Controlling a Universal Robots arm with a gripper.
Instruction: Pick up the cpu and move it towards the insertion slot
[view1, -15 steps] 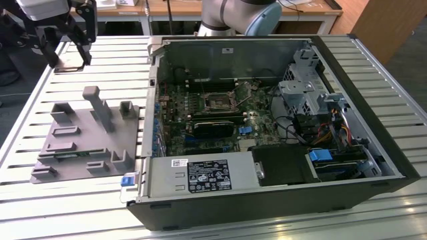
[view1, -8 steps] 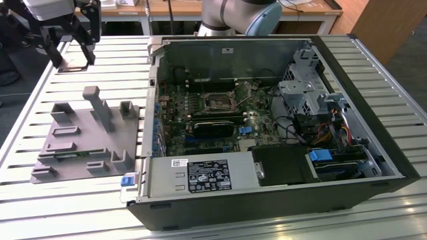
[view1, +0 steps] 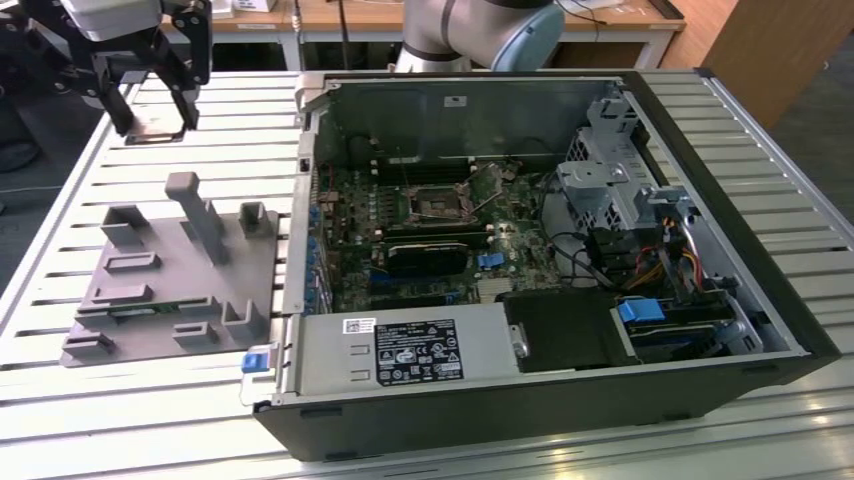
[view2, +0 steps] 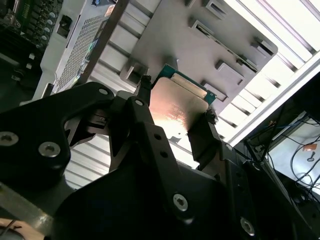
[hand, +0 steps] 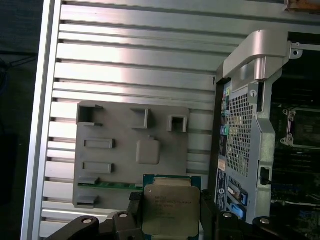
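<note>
The cpu (hand: 167, 209), a flat silver-topped chip with a green edge, sits clamped between the two black fingers of the gripper (hand: 169, 212), which press on its opposite sides; in the second wrist view the cpu (view2: 177, 107) is lifted clear of what lies below it, its metal top catching a warm glare. In the exterior view the gripper (view1: 150, 125) hangs high near the far corner on the exterior view's left, above the slatted aluminium table (view1: 200, 160). Beneath the held chip lies the grey fixture plate (hand: 125, 150) with its raised blocks and pockets, resting on the table slats and just beside the open computer case (view1: 534, 250). Inside that case, on the green motherboard (view1: 400, 220), the insertion slot (view1: 437, 203) is a dark square socket with a silvery frame, well apart from the gripper. A long black card (view1: 427, 255) lies on the board just in front of the socket
</note>
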